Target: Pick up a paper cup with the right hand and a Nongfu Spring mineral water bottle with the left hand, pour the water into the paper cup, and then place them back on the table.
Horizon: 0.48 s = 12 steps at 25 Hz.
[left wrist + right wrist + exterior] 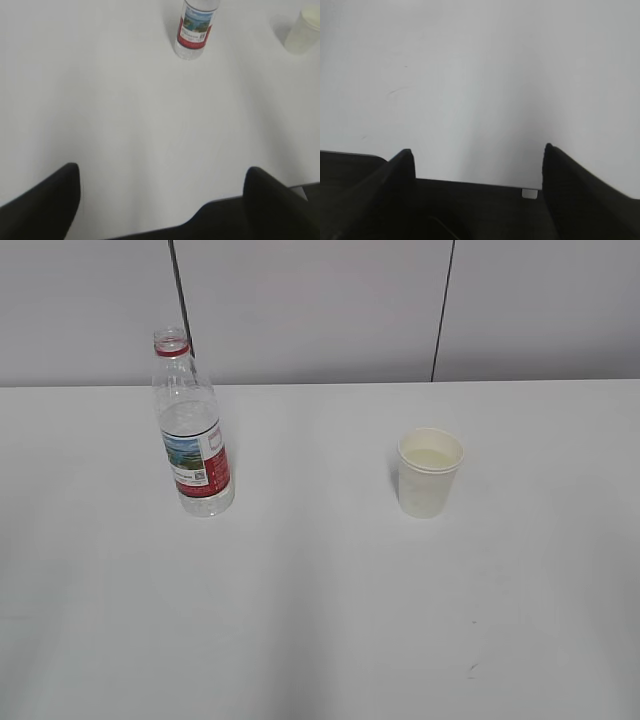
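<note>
The Nongfu Spring mineral water bottle (192,430) stands upright and uncapped on the white table (320,620), left of centre. It also shows at the top of the left wrist view as the bottle (195,27). The paper cup (429,472) stands upright to its right, with liquid inside; the cup (303,32) sits at that wrist view's top right corner. My left gripper (162,172) is open, far back from the bottle, nothing between its fingers. My right gripper (477,152) is open over bare tabletop. Neither arm appears in the exterior view.
A grey wall with dark vertical seams (441,310) rises behind the table's far edge. A small dark scuff mark (471,670) lies near the front right. Faint marks (400,91) show on the tabletop in the right wrist view.
</note>
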{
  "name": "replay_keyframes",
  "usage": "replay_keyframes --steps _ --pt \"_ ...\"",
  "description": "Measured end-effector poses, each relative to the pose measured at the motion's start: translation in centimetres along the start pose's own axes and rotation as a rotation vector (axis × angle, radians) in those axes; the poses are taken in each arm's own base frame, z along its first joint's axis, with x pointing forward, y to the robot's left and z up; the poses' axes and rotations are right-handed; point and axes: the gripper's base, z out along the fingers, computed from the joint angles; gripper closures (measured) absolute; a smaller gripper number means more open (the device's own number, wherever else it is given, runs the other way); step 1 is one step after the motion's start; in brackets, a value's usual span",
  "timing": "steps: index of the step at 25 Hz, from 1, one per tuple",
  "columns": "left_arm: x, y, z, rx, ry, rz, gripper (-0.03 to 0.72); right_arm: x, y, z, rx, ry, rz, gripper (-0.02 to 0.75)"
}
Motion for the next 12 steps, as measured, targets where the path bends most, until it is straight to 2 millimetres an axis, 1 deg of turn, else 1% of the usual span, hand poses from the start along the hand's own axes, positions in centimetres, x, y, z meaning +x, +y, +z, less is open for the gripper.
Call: replay_keyframes --steps 4,7,9,12 --pt "1.6 0.1 -0.3 0.007 -0.103 0.001 0.096 2.2 -0.2 0.5 0.013 -0.091 -0.025 0.156" --pt "2.3 0.1 -0.2 0.01 -0.176 0.001 0.096 3.7 -0.3 1.4 0.022 -0.115 -0.034 0.156" --pt "2.7 0.2 0.0 0.011 -0.213 0.001 0.096 4.1 -0.4 1.1 0.023 -0.16 -0.041 0.156" --pt "3.2 0.3 0.9 0.004 -0.219 0.009 0.096 4.2 -0.5 0.8 0.024 -0.239 -0.045 0.156"
